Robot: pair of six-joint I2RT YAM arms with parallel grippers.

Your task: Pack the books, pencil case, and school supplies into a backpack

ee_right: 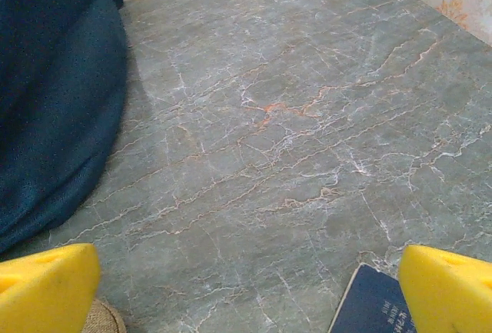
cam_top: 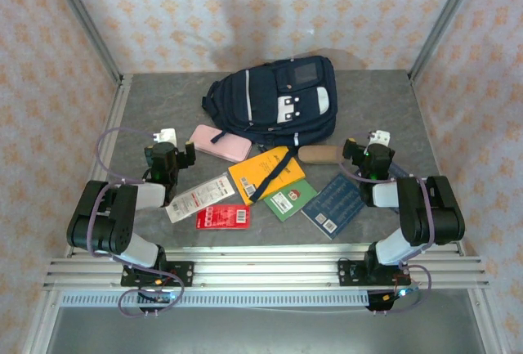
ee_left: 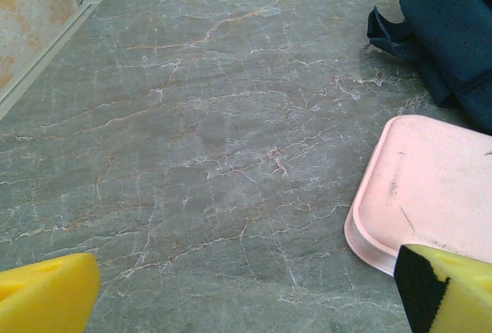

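The left end effector (ee_left: 247,271) is nearest in the left wrist view, its yellow fingers spread wide with nothing between them. Beyond lies the bench (ee_left: 192,118); a pink case (ee_left: 430,187) sits at 4 o'clock, the backpack (ee_left: 465,41) at 2. In the right wrist view, the right end effector (ee_right: 250,275) is likewise wide open and holds nothing. The backpack's side bulges at 10 o'clock, the rounded end of a tan case (ee_right: 104,324) shows at 7, and a dark blue booklet (ee_right: 373,306) at 5. From above, the backpack lies front up at 12 o'clock, its strap (cam_top: 274,178) trailing across the orange-yellow book (cam_top: 245,176). The pink case is at its 7 o'clock, the tan case at its 5; I cannot tell which counts as the pencil case. Around the centre of that view, the green book (cam_top: 288,199) lies at 5 o'clock, the dark blue book with a barcode label (cam_top: 337,203) at 4, the red packet (cam_top: 222,217) at 7 and the white packet (cam_top: 200,198) at 8. All these are outside the bag, so packing looks unstarted: books, cases and packets remain to go in. Whether the bag is unzipped, I cannot tell.
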